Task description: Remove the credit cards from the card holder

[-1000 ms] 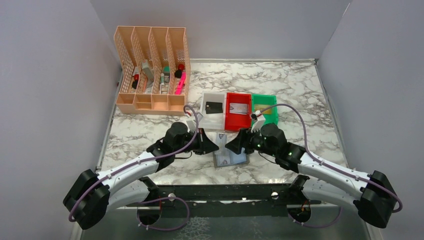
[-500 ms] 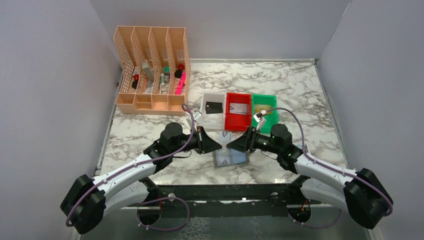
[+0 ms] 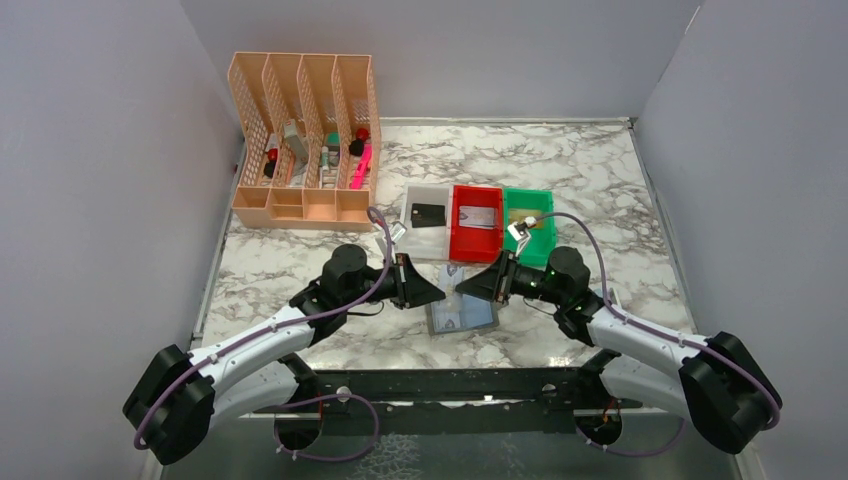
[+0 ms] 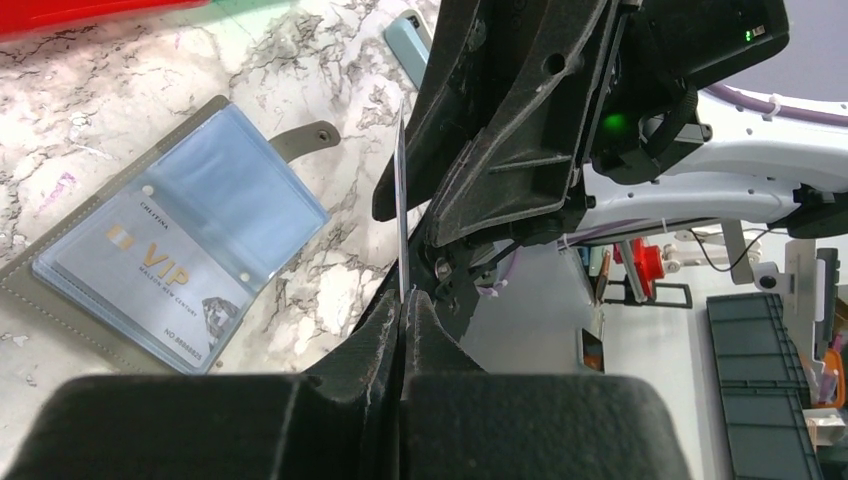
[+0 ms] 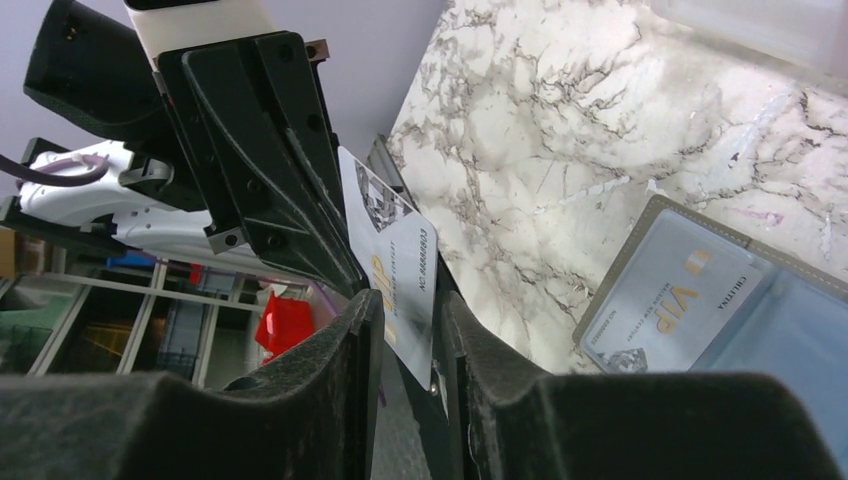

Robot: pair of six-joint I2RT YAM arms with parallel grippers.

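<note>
Top external: shows the left gripper (image 3: 438,292) and the right gripper (image 3: 464,290) meeting nose to nose over the near middle of the bench (image 3: 600,180), with a silvery-white card (image 3: 452,277) upright between them. Finds the card holder (image 3: 462,315) lying open on the bench right beneath them.

Left wrist: shows the left gripper (image 4: 402,300) pinched shut on the card (image 4: 401,200), seen edge-on, with the right gripper flanking its far end. Places the card holder (image 4: 170,255) open at left, a VIP card (image 4: 140,285) in one pocket.

Right wrist: shows the right gripper (image 5: 410,310) with jaws apart, one on either side of the card (image 5: 395,270); cannot tell whether either pad touches it.
</note>
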